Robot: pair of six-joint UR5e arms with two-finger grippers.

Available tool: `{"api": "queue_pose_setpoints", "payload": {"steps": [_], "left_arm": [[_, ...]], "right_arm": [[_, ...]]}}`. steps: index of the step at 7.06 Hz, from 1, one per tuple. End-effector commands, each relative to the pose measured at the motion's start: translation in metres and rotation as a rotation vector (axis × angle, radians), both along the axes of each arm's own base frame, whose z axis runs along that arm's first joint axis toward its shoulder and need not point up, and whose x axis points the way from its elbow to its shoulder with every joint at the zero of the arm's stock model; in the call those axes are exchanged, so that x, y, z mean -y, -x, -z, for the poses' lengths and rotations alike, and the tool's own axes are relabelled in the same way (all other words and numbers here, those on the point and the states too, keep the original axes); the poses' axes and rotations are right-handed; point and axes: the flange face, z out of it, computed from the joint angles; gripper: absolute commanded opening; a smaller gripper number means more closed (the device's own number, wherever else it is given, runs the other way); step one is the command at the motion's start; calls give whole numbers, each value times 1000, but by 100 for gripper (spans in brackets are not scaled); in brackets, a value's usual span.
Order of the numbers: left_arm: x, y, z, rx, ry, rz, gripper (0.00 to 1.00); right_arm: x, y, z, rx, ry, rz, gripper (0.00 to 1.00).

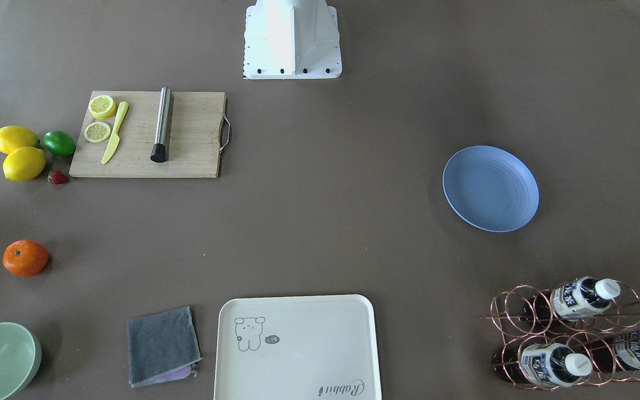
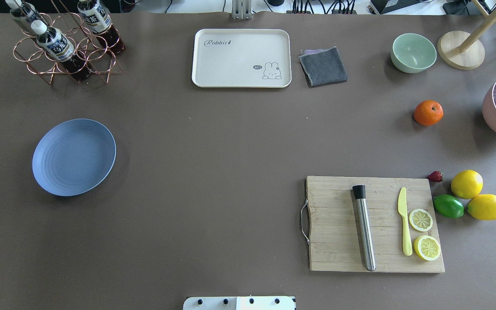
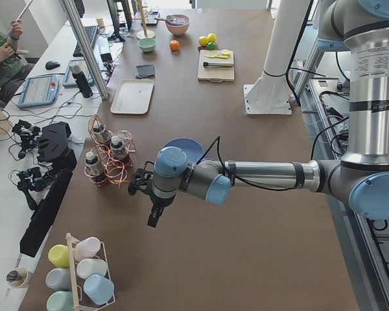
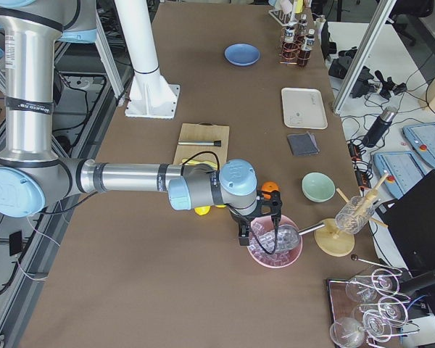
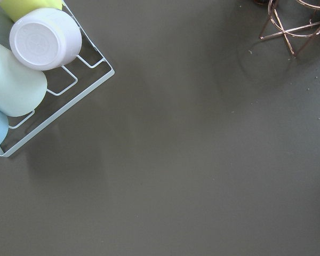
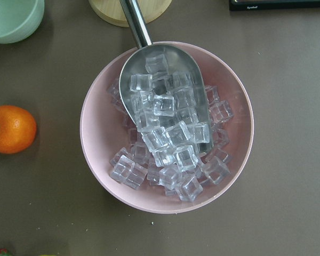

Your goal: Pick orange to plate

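The orange (image 2: 428,113) lies on the brown table at the far right of the overhead view, by itself between the pale-green bowl and the lemons. It also sits at the left edge of the right wrist view, orange (image 6: 10,129). The light-blue plate (image 2: 74,157) rests with nothing on it on the table's left side. My right gripper (image 4: 257,235) hangs over a pink ice bowl, a little beyond the orange (image 4: 268,190). My left gripper (image 3: 154,217) points down near the plate (image 3: 181,146) and the bottle rack. No fingers show in either wrist view, but both grippers are open.
A pink bowl (image 6: 232,176) of ice cubes holding a metal scoop sits right of the orange. A pale-green bowl (image 2: 413,52), a cream tray (image 2: 241,58), a grey cloth (image 2: 323,65), a cutting board (image 2: 338,202), lemons and a lime stand around. A copper bottle rack (image 2: 65,43) is behind the plate.
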Motion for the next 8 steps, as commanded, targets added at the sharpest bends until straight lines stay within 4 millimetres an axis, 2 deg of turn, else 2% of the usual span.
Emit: {"api": "queue_pose_setpoints", "payload": {"steps": [1, 5, 6, 7, 8], "left_arm": [[-1, 0, 5, -7, -6, 3, 99], [-5, 1, 1, -15, 3, 21, 99], [-3, -7, 4, -42, 46, 71, 99], [-3, -30, 9, -73, 57, 89, 99], [-12, -60, 10, -115, 65, 102, 99]], "right_arm": [[0, 0, 1, 0, -5, 0, 100], [1, 0, 1, 0, -5, 0, 100], [1, 0, 2, 0, -6, 0, 100], [1, 0, 4, 0, -8, -1, 100], [3, 1, 6, -1, -11, -1, 100]]}}
